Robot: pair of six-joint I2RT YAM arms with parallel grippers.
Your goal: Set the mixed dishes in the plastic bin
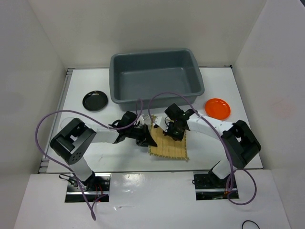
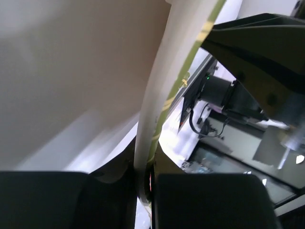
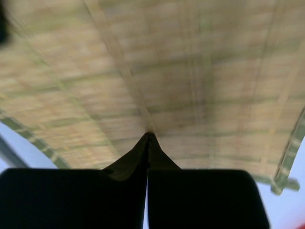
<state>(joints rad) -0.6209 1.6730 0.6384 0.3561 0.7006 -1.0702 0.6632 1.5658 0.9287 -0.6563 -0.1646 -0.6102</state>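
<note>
The tan woven mat (image 1: 170, 149) lies on the white table in front of the grey plastic bin (image 1: 155, 76). My left gripper (image 1: 151, 139) is at the mat's left edge. In the left wrist view my left gripper (image 2: 145, 179) is shut on that edge, and the mat (image 2: 159, 90) runs up edge-on from the jaws. My right gripper (image 1: 177, 134) is over the mat's far part. Close up, my right gripper (image 3: 148, 137) is shut, its tips touching the mat's weave (image 3: 157, 71) with nothing between them. A black plate (image 1: 95, 100) sits left of the bin and an orange plate (image 1: 217, 108) right of it.
White walls enclose the table on three sides. Purple cables loop over both arms. The bin stands at the far middle, its near rim (image 1: 157, 98) just beyond both grippers. The right arm's base (image 1: 202, 182) is near the table's right front.
</note>
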